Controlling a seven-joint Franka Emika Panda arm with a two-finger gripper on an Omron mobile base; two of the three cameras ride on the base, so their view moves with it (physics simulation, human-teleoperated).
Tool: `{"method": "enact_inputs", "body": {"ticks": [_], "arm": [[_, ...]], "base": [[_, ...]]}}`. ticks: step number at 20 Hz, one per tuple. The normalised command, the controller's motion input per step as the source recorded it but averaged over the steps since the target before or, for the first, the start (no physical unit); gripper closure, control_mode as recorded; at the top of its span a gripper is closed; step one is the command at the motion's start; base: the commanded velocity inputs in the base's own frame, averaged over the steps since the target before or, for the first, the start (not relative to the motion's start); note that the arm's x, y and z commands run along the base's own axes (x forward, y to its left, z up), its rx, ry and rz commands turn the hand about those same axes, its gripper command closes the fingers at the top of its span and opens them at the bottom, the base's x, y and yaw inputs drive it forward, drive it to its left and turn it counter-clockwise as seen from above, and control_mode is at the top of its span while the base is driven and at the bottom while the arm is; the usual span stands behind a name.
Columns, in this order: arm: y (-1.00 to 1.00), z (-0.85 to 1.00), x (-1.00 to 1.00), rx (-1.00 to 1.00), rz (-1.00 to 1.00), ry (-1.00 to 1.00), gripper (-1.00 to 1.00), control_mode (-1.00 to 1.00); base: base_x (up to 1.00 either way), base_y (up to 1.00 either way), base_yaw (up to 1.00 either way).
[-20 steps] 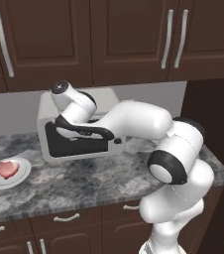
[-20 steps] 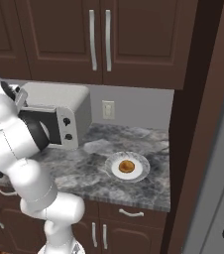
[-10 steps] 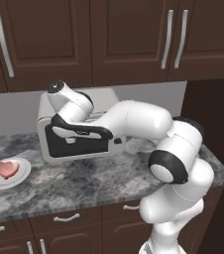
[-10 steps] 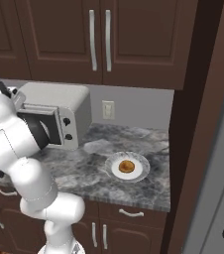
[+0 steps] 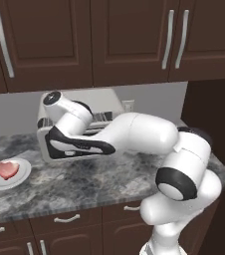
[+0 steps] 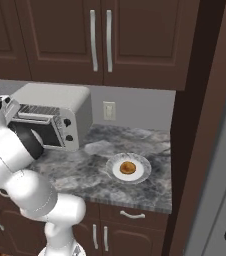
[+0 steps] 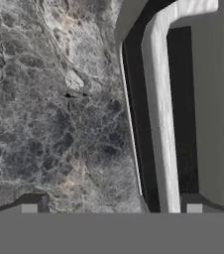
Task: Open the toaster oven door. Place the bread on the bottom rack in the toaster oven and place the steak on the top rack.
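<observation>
Reaching: the white arm stretches left across the front of the toaster oven, hand at the oven's upper left corner.
Cabinets: dark brown wall cabinets with silver bar handles hang above; matching drawers sit below the counter.
Counter: mottled grey stone counter, carrying the oven and two plates.
Toaster oven: light grey toaster oven with a rounded top stands at the back of the counter, against the wall; two dark knobs on its right front panel in the right base view.
Toaster oven door: the toaster oven door with its dark glass stands nearly upright, a thin gap showing at its top edge; largely hidden behind the arm in the left base view. In the hand view its pale bar handle runs lengthwise between dark bands, close in front of the fingers.
End effector: the end effector has its jaws spread wide, the door's bar handle between them; one fingertip sits over the counter, the other over the door just beyond the handle.
Steak: pinkish-red steak on a white plate left of the oven.
Bread: round brown bread on a white plate right of the oven, well apart from it.
</observation>
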Motion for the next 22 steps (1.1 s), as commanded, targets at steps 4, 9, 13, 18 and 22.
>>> {"method": "enact_inputs", "body": {"ticks": [4,9,13,18,22], "arm": [[0.0,-0.04,-0.67,0.01,-0.1,0.0,-1.0,-1.0],[0.0,0.0,-0.67,0.06,-0.13,0.0,-1.0,-1.0],[0.0,0.2,-0.52,0.02,-0.04,-0.01,-1.0,-1.0],[0.06,0.27,-0.43,-0.01,-0.04,-0.16,-1.0,-1.0],[0.12,0.28,-0.36,-0.07,-0.1,-0.15,-1.0,-1.0]], "base": [[0.0,0.0,0.0],[0.0,0.0,0.0],[0.0,0.0,0.0],[0.0,0.0,0.0],[0.0,0.0,0.0]]}}
